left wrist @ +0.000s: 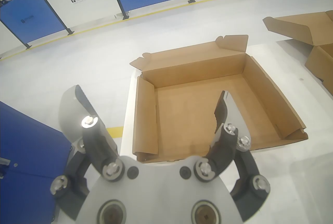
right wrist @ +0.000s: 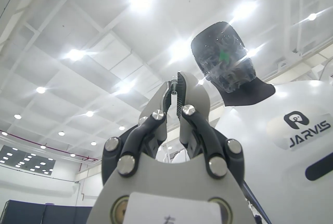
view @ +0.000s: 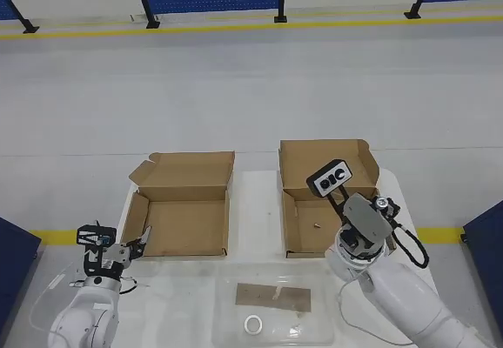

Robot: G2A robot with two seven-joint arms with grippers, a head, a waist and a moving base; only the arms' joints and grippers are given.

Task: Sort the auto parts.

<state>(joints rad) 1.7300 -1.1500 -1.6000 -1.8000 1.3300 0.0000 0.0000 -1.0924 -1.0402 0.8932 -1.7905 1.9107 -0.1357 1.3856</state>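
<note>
The nearer open brown cardboard box (view: 308,209) lies just below the right gripper (right wrist: 174,79), which points upward and pinches a small threaded metal screw (right wrist: 173,87) at its tips, so a firm hold and a low, wrist-down release over that box seem wisest.

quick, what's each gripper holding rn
Left gripper: open, holding nothing.
Right gripper: closed on a small threaded part.
</note>
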